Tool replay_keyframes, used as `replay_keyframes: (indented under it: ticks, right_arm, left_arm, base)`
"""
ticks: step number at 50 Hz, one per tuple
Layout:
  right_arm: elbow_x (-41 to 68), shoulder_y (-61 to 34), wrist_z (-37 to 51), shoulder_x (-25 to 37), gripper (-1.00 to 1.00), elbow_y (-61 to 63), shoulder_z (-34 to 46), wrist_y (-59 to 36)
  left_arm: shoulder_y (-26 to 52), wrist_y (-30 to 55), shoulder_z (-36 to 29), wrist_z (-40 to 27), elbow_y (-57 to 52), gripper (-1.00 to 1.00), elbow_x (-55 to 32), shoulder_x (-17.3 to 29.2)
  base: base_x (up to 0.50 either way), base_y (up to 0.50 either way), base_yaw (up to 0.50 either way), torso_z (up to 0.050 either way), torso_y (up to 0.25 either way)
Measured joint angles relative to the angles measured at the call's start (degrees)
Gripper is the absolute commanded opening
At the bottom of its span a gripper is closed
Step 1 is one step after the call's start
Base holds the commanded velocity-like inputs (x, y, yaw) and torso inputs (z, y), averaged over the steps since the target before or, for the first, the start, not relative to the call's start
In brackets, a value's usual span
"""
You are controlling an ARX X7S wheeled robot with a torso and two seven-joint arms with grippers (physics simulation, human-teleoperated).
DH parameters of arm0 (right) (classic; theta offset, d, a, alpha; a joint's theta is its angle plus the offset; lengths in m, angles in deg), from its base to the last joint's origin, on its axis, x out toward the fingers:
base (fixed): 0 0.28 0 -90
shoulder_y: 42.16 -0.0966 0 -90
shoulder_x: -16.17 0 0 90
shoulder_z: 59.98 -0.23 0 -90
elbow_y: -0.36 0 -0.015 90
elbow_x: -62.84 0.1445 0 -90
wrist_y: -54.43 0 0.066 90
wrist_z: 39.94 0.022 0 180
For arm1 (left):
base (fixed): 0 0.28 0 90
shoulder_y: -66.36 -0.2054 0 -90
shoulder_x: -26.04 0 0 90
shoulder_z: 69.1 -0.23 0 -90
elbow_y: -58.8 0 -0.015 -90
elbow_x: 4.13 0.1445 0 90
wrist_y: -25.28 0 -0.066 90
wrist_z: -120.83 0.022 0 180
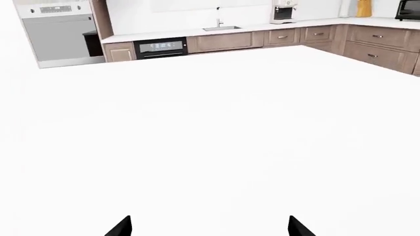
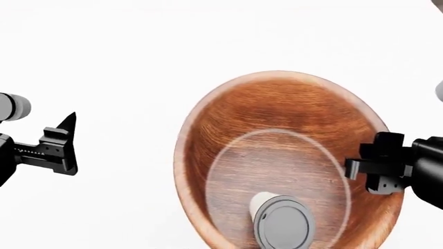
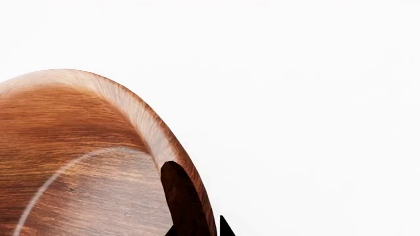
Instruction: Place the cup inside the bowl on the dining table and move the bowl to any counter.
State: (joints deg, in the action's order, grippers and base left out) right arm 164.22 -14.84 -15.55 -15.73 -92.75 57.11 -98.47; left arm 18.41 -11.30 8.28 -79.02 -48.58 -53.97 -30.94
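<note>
2 fingers of the right gripper are straddling the wooden bowl rim, seemingly clamping it; only the head view is showing the lidded cup lying inside. Left gripper is hovering spread over the dining table.

My head camera looks steeply down, close over the bowl on the white dining table. My right wrist camera sits almost against that bowl's rim — the one thing both views share. My left wrist camera faces level across the dining table toward the far kitchen cabinets.
</note>
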Motion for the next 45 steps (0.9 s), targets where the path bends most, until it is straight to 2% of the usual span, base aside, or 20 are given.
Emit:
replay_keyframes:
  ticks: [45]
  right_arm:
    - [-0.5,1.4,-0.6,0.6,-1.0,0.2,0.1,1.0]
  left_arm:
    - [-0.4,-0.3,0.1,-0.2,-0.5,1.0,-0.7,0.8]
  base:
    - [0.0,-0.5,0.0,0.0,0.001]
